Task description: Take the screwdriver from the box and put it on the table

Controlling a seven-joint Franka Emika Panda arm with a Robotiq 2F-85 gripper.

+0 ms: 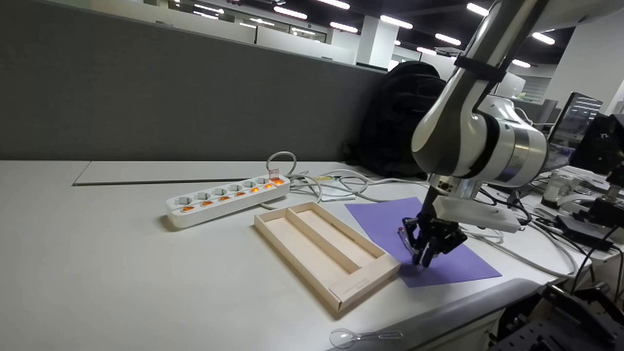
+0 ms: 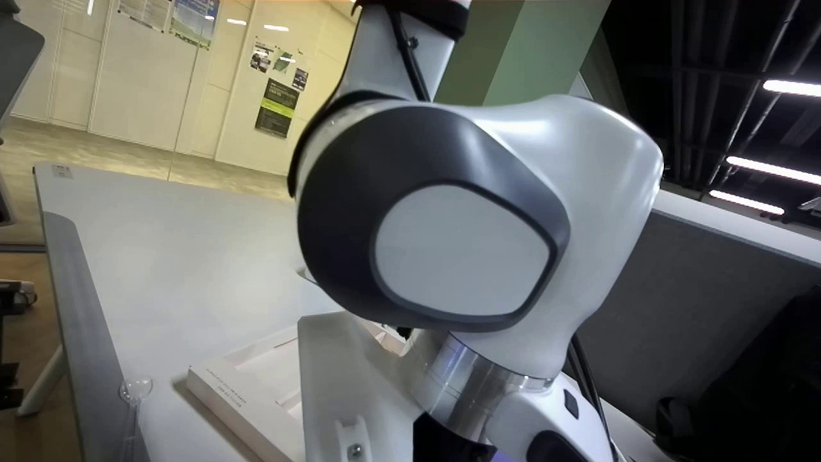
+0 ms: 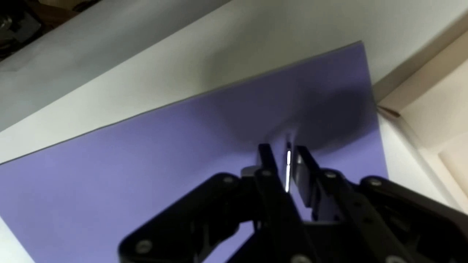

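Observation:
The screwdriver (image 1: pixel 404 239), thin with a red end, is on the purple sheet, partly hidden by my gripper (image 1: pixel 422 261) in an exterior view. In the wrist view the screwdriver (image 3: pixel 288 164) is a thin shiny line between the fingertips of my gripper (image 3: pixel 282 149). Gaps show on both sides of it, so the gripper is open, narrowly, low over the sheet. The box (image 1: pixel 319 236), a light wooden tray with a centre slat, stands beside the sheet; it also shows in an exterior view (image 2: pixel 240 401) and the wrist view (image 3: pixel 431 84). The table (image 1: pixel 146 273) is pale grey.
A purple sheet (image 1: pixel 460 265) lies under the gripper. A white power strip (image 1: pixel 229 200) with cables (image 1: pixel 341 183) stands behind the box. A clear spoon (image 1: pixel 343 337) lies near the table's front edge. A black backpack (image 1: pixel 399 117) leans at the partition. The arm blocks much of an exterior view.

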